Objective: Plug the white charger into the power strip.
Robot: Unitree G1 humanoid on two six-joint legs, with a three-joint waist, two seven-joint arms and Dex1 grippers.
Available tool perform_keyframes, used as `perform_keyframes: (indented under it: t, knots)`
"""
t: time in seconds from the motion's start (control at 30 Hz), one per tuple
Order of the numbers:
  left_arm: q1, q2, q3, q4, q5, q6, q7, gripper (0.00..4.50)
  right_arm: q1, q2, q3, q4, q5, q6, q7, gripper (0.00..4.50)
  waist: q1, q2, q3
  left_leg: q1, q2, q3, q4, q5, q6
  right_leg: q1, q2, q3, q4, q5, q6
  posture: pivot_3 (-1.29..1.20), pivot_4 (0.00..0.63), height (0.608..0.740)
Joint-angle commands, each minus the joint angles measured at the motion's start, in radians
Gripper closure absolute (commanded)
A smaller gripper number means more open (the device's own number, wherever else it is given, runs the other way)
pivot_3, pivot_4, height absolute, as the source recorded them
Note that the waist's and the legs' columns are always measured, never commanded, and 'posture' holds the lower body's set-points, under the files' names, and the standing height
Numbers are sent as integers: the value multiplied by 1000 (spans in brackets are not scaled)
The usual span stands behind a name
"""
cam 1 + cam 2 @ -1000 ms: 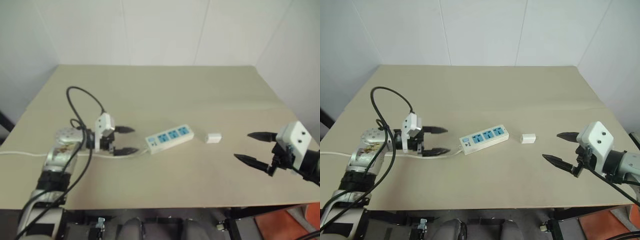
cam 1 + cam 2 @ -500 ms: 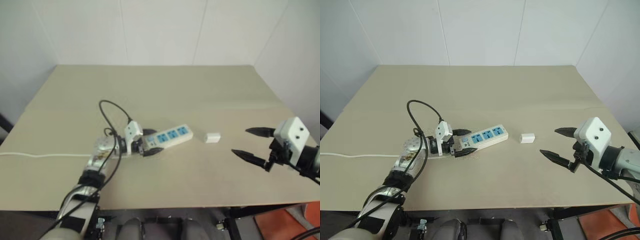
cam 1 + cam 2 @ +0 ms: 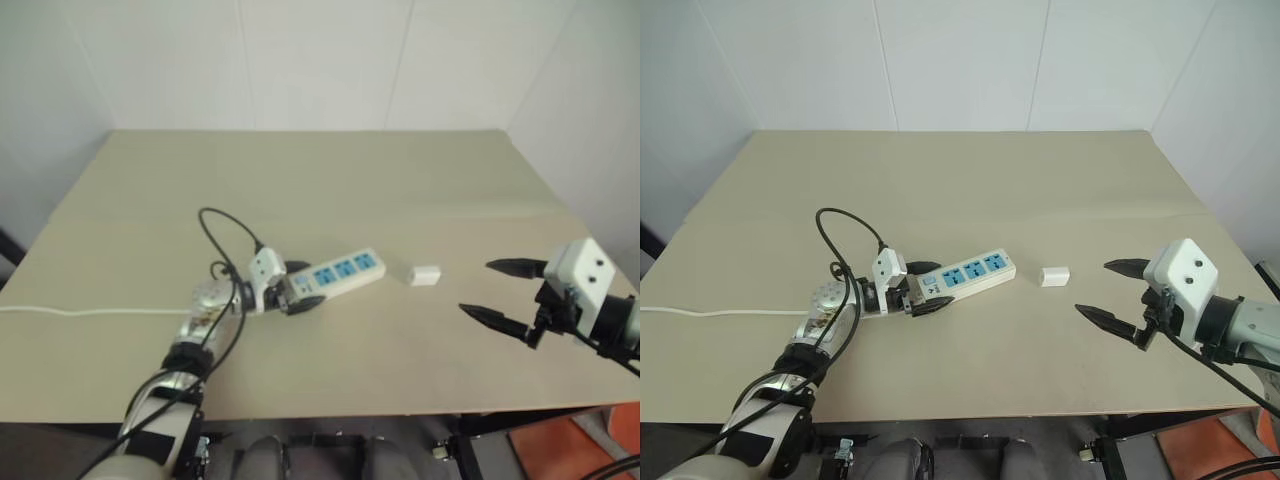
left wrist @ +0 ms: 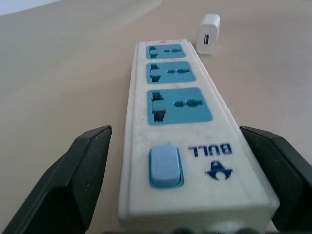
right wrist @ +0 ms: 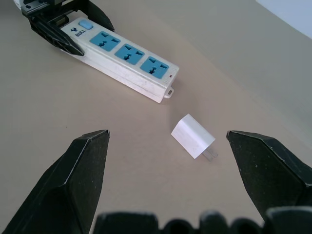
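Between the wide-open fingers of the left gripper (image 3: 924,288), holding nothing, sits the switch end of the power strip (image 3: 965,276), mid-frame on the table (image 3: 970,190): rigid, light, likely to slide unless pinned. At lower right the right gripper (image 3: 1111,293) gapes empty. Between them lies the white charger (image 3: 1054,276), small, hard, slick; pinch its flat sides, prongs free.
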Motion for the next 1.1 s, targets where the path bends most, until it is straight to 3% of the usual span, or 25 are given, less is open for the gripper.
perform_keyframes:
  t: [0.03, 0.57, 0.73, 0.97, 1.1]
  knots:
    - [10, 19, -10, 27, 27, -19, -2, 30, -16, -13, -50, -17, 24, 2, -3, 0, 1, 0, 0, 0, 0, 0, 0, 0, 0, 0, 0, 0, 0, 0, 0, 0, 150, 740]
    - [-1, -55, 6, 91, 25, -48, 19, 30, -42, -17, -33, -18, 21, 12, 2, 0, 10, 3, -2, 4, 0, 0, 0, 0, 0, 3, 0, 0, 1, 0, 0, 0, 150, 740]
    - [6, -56, 12, 102, 10, -63, -40, 1163, -46, -24, -31, -15, 20, 16, 7, 0, 9, 3, -2, 3, 0, 0, 0, 0, 0, 3, 0, 0, 0, 0, 0, 0, 150, 740]
    - [22, -26, -28, 9, 1, -58, -175, 1186, -80, -54, 24, 48, -4, -13, 50, 0, 4, 3, -2, 3, 0, 1, 0, 0, 0, 3, 0, 0, 0, 0, 0, 0, 150, 740]
    - [41, 36, -72, -113, -30, -30, -326, 1186, -225, -110, 153, 191, -60, -80, 131, 0, -1, 3, -2, 2, 0, 1, 0, 0, 0, 2, 0, 1, 0, 0, 0, 0, 150, 740]
